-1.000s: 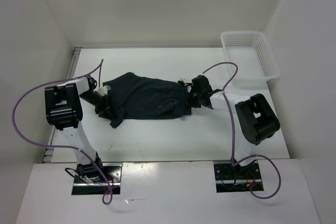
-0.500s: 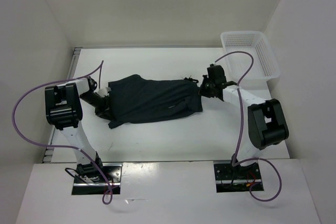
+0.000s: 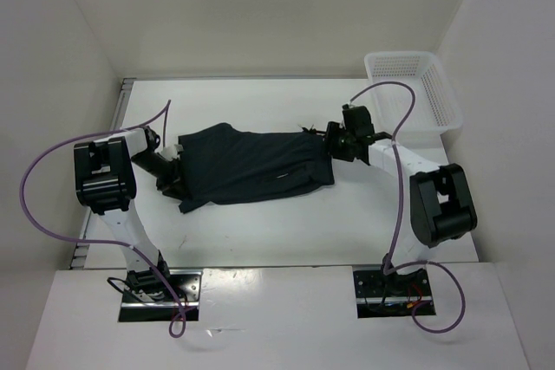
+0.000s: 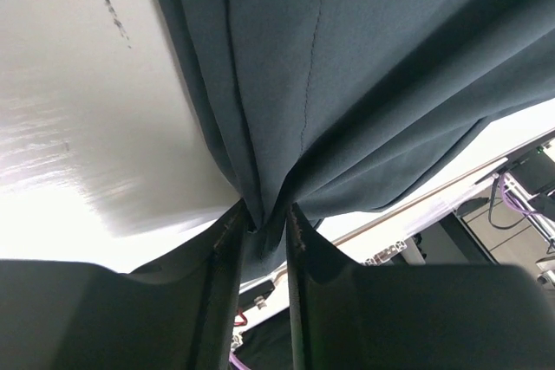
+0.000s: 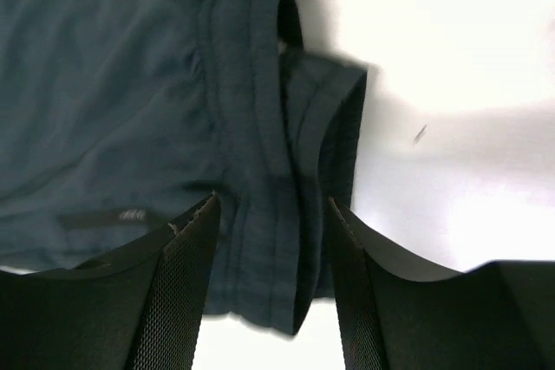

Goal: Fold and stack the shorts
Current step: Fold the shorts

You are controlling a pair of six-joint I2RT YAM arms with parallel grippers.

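Note:
The dark navy shorts [image 3: 251,166] lie stretched out flat across the middle of the table, left to right. My left gripper [image 3: 176,172] is at their left end and is shut on a bunched fold of the cloth [image 4: 347,58], which is pinched between the jaws [image 4: 264,214]. My right gripper [image 3: 334,143] hovers over the right end, open. Its fingers [image 5: 270,205] stand wide apart above the gathered waistband [image 5: 251,127], with nothing between them.
A white mesh basket [image 3: 416,88] stands at the back right corner, behind the right arm. White walls close in the table on the left, back and right. Purple cables loop from both arms over the table's sides.
My right gripper pulled the shorts' right end rightward, stretching them flat, then opened and let go of the waistband. My left gripper kept its hold on the left end.

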